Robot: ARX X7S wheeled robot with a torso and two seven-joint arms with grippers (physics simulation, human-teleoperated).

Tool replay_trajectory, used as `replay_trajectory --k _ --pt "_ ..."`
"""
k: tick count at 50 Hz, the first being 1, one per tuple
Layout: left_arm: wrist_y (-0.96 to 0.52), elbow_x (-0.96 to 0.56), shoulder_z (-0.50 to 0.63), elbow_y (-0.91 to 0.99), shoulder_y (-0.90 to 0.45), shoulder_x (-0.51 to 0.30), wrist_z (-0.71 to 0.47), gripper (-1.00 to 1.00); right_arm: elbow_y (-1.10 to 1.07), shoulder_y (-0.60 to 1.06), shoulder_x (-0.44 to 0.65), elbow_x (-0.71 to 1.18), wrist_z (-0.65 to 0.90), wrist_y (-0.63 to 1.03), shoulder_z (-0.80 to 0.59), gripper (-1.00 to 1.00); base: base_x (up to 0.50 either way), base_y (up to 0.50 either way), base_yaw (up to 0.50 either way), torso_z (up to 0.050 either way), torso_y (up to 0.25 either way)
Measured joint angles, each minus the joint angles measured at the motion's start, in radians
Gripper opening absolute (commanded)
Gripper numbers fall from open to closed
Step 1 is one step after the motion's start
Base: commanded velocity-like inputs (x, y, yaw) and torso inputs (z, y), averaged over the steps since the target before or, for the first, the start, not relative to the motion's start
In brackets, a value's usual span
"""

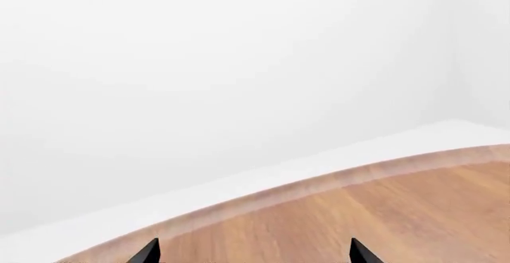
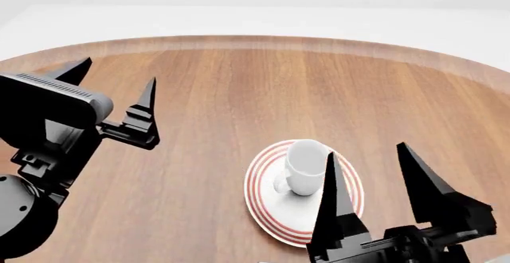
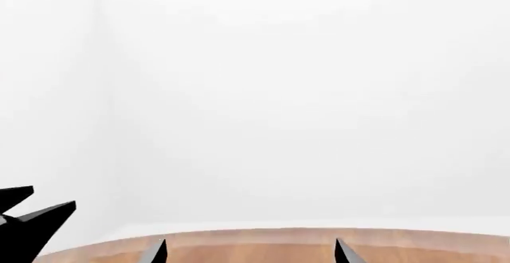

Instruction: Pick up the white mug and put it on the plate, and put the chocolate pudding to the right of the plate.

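With both grippers, left (image 2: pixel 111 89) and right (image 2: pixel 371 170), spread open and empty, noted white mug (image 2: pixel 304 166) apparently upright on plate (image 2: pixel 275 212), wooden table (image 2: pixel 239 95).

Both arms are matte black: the left gripper (image 2: pixel 116 86) and right gripper (image 2: pixel 371 164) bear long, pointed triangular fingers on blocky housings; the left wrist perhaps carries fine ribbing.
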Motion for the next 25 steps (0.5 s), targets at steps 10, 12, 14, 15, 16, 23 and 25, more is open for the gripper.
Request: replay_trajectory --k 10,12,14,15,16,23,25 --pt "-0.006 -0.001 0.003 -0.008 -0.002 0.009 0.002 1.0 -0.012 0.077 0.032 0.16 0.078 0.067 -0.081 1.0 0.0 0.0 0.0 0.0 0.0" --pt "-0.009 -0.001 0.004 -0.009 -0.004 0.011 0.003 1.0 -0.013 0.097 0.042 0.195 0.1 0.074 -0.105 1.0 0.0 0.0 0.0 0.0 0.0" --pt "-0.011 -0.001 0.004 -0.011 -0.005 0.013 0.003 1.0 -0.014 0.12 0.054 0.225 0.126 0.075 -0.135 1.0 0.0 0.0 0.0 0.0 0.0" --pt "-0.012 0.0 0.004 -0.011 -0.006 0.014 0.004 1.0 -0.015 0.133 0.06 0.239 0.14 0.074 -0.152 1.0 0.0 0.0 0.0 0.0 0.0" --pt "-0.012 0.0 0.005 -0.012 -0.007 0.015 0.004 1.0 -0.015 0.146 0.067 0.251 0.154 0.072 -0.169 1.0 0.0 0.0 0.0 0.0 0.0" --pt "-0.017 0.0 0.007 -0.015 -0.009 0.02 0.006 1.0 -0.017 0.231 0.104 0.318 0.252 0.051 -0.293 1.0 0.0 0.0 0.0 0.0 0.0" --pt "-0.018 0.0 0.007 -0.015 -0.008 0.02 0.006 1.0 -0.017 0.252 0.11 0.333 0.281 0.047 -0.323 1.0 0.0 0.0 0.0 0.0 0.0"
